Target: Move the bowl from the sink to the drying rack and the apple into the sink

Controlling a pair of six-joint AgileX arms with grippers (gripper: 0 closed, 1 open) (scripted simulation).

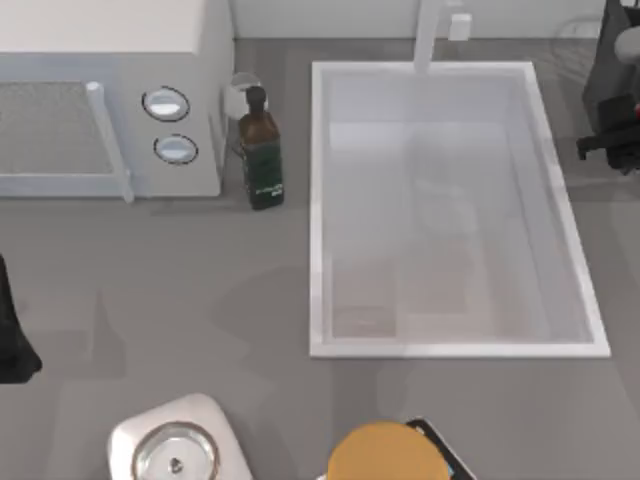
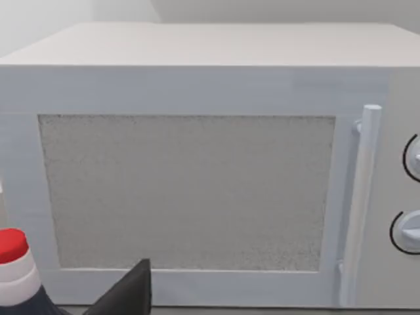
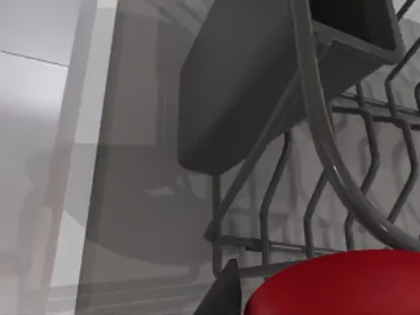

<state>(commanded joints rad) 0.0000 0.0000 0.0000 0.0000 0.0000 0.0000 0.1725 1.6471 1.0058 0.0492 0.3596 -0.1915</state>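
Note:
The sink point(image 1: 320, 200) is a large white basin with a tap post point(image 1: 428, 35), and nothing lies in it. The bowl is out of view. A glossy red apple point(image 3: 341, 282) shows very close to my right gripper point(image 1: 608, 140), right in front of the drying rack's grey wires point(image 3: 315, 131). That gripper hangs at the far right, just past the sink's right rim, by the drying rack point(image 1: 580, 35). My left arm point(image 1: 12, 335) is parked at the left edge, facing the microwave door.
A white microwave point(image 1: 110, 100) stands at the back left, with a dark green bottle point(image 1: 262, 150) beside it. A metal dish on a white base point(image 1: 175, 450) and an orange-yellow round thing point(image 1: 385, 452) sit at the front. A dark grey holder point(image 3: 262, 85) hangs in the rack. A red-capped bottle point(image 2: 10, 262) stands by the left gripper.

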